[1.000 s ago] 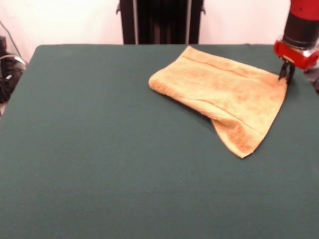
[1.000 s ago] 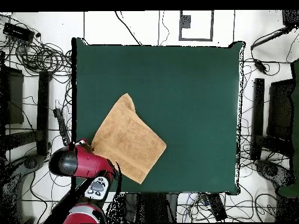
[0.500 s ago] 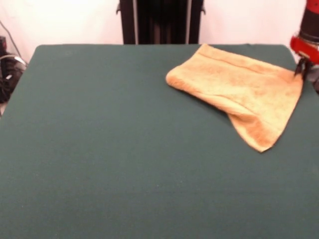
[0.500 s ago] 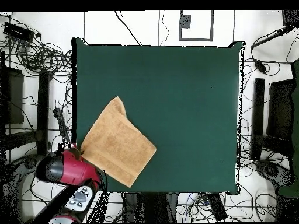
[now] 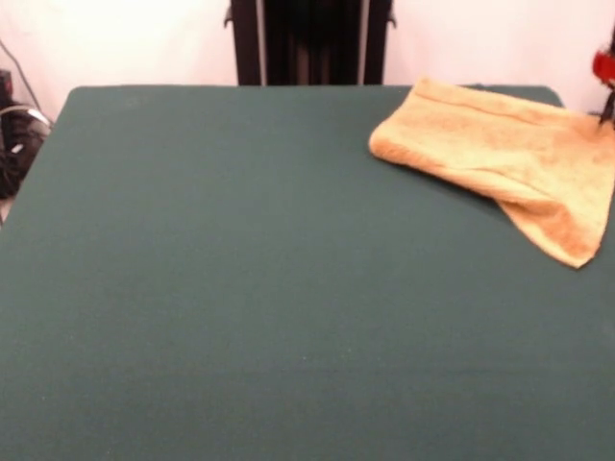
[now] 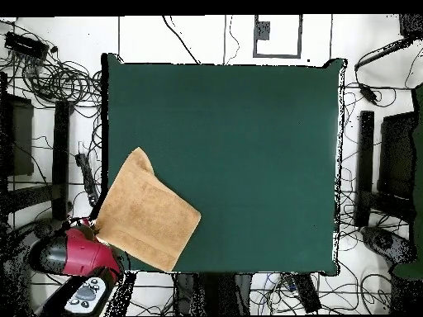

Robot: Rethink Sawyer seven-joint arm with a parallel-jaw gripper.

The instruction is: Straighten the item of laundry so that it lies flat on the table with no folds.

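The item of laundry (image 5: 509, 158) is an orange-tan towel lying at the table's far right corner in the front view. It is folded over on itself, with a doubled edge along its near side and one point hanging toward me. Seen from overhead, the towel (image 6: 149, 213) sits at the lower left of the green table (image 6: 264, 149), and one corner reaches past the table's left edge. My gripper (image 5: 608, 113) shows only as a sliver at the right edge, shut on the towel's far corner. From overhead, the gripper (image 6: 89, 224) sits under the red arm head (image 6: 70, 252).
Cables and black equipment (image 6: 49, 74) lie on the floor around the table in the overhead view. A bundle of cables (image 5: 14, 144) shows beside the table's left edge in the front view. The green table (image 5: 240, 288) stretches wide to the left of the towel.
The gripper has dragged the towel by its corner to the right in the front view. The towel slid with it, and its corner now passes the table's edge.
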